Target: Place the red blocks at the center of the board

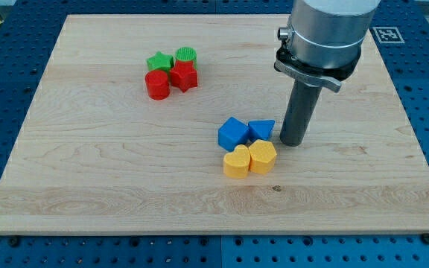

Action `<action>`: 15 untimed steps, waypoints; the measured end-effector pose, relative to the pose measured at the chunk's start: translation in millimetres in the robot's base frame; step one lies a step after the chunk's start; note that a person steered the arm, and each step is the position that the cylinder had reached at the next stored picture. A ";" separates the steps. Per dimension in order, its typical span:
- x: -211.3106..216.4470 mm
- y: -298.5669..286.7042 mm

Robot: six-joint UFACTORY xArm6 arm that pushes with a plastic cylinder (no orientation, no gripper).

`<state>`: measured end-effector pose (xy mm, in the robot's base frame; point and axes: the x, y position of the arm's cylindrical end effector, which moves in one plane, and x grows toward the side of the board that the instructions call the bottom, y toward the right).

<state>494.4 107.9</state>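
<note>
A red star block (pixel 184 76) and a red cylinder (pixel 157 85) sit touching each other in the view's upper left part of the wooden board (pixel 88 171). A green star (pixel 159 61) and a green cylinder (pixel 187 55) press against them from the top. My tip (pixel 293 141) rests on the board right of centre, far to the right of the red blocks. It stands just right of a blue triangle (pixel 261 129), close to it or touching.
A blue cube (pixel 232 133) sits left of the blue triangle. A yellow heart (pixel 237 161) and a yellow hexagon (pixel 263 156) lie just below them. The arm's grey body (pixel 326 33) hangs over the board's upper right.
</note>
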 end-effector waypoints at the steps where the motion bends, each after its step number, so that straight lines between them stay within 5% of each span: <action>1: -0.7 0.0; 7: -71.8 -119.2; 10: -72.9 -253.6; 11: -101.0 -255.6; 15: -97.7 -122.1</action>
<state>396.7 -14.1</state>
